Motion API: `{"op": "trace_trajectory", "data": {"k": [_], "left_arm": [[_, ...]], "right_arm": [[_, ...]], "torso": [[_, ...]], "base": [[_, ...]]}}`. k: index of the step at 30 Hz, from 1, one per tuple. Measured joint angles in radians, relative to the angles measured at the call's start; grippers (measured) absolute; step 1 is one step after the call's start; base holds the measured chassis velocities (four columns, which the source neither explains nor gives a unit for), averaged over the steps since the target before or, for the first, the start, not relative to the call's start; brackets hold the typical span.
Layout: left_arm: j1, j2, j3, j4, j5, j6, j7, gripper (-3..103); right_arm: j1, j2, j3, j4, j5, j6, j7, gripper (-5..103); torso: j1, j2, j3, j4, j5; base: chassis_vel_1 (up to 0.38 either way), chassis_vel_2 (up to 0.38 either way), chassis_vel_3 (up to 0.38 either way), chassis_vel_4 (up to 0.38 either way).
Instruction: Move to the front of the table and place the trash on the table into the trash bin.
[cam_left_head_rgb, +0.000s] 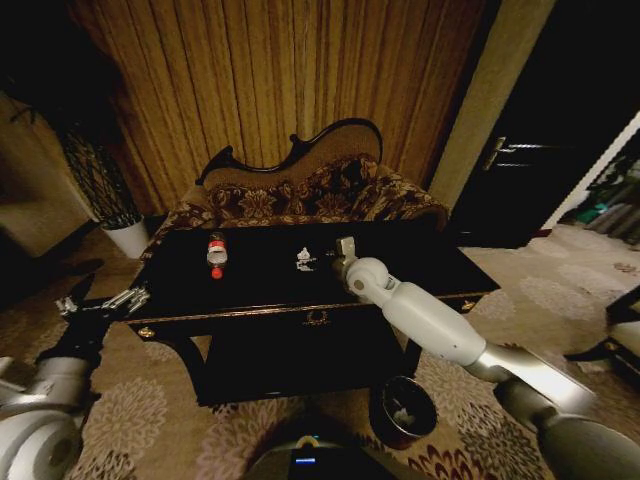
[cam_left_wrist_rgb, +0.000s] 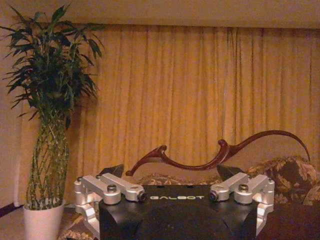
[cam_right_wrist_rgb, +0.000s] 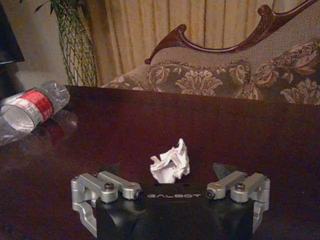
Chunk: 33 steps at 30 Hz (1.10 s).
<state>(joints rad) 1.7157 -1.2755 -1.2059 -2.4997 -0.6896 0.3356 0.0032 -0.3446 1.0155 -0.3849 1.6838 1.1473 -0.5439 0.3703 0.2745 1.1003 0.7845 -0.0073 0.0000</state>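
While poised over counter | right gripper fingers spread wide, straddling crumpled paper beside bottle | light, soft, crushable: pinch at middle | left gripper spread wide, idle off counter's left end

White rounded arm segments, black tool body lettered GALBOT, silver screwed finger links

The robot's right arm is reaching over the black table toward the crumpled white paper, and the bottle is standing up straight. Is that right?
Not quite. The bottle is lying on its side on the table, not standing; the right wrist view shows it flat. The rest holds: the right gripper reaches toward the crumpled paper, jaws open.
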Motion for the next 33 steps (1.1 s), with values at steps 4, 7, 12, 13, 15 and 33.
{"op": "trace_trajectory", "data": {"k": [4, 7, 12, 13, 15, 33], "left_arm": [[-0.003, -0.002, 0.001, 0.003, 0.0, 0.0, 0.0, 100], [-0.004, -0.006, -0.001, 0.003, -0.002, -0.001, 0.0, 100], [-0.005, -0.011, -0.002, 0.0, -0.002, -0.003, 0.0, 100], [-0.006, -0.011, 0.0, 0.0, -0.002, -0.003, 0.0, 100], [-0.009, -0.011, 0.002, 0.0, -0.002, -0.003, 0.0, 100], [-0.015, -0.004, 0.005, 0.002, -0.004, -0.003, 0.0, 100]], "right_arm": [[0.0, 0.009, -0.003, -0.01, -0.004, 0.001, 0.0, 100], [-0.004, 0.01, -0.009, -0.017, -0.016, 0.004, 0.0, 92], [-0.006, 0.009, -0.009, -0.02, -0.022, 0.007, 0.001, 82], [-0.007, 0.008, -0.009, -0.019, -0.022, 0.007, 0.002, 77], [-0.008, 0.007, -0.008, -0.018, -0.022, 0.007, 0.002, 71], [-0.006, -0.014, -0.006, -0.01, -0.012, 0.011, 0.003, 6]], "torso": [[0.0, 0.0, 0.0, 0.0001, 0.0], [0.0, 0.0, 0.0, 0.0, 0.0], [0.0, 0.0, 0.0, 0.0001, 0.0001], [0.0, 0.0, 0.0, 0.0, 0.0001], [0.0, 0.0, 0.0, 0.0, 0.0], [0.0, 0.0, 0.0, 0.0, 0.0001]], "base": [[0.0, 0.0, 0.0, 0.0], [0.0, 0.0, 0.0, 0.0], [0.0, 0.0, 0.0, 0.0], [0.0, 0.0, 0.0, 0.0], [0.0, 0.0, 0.0, 0.0], [0.0, 0.0, 0.0, 0.0]]}}
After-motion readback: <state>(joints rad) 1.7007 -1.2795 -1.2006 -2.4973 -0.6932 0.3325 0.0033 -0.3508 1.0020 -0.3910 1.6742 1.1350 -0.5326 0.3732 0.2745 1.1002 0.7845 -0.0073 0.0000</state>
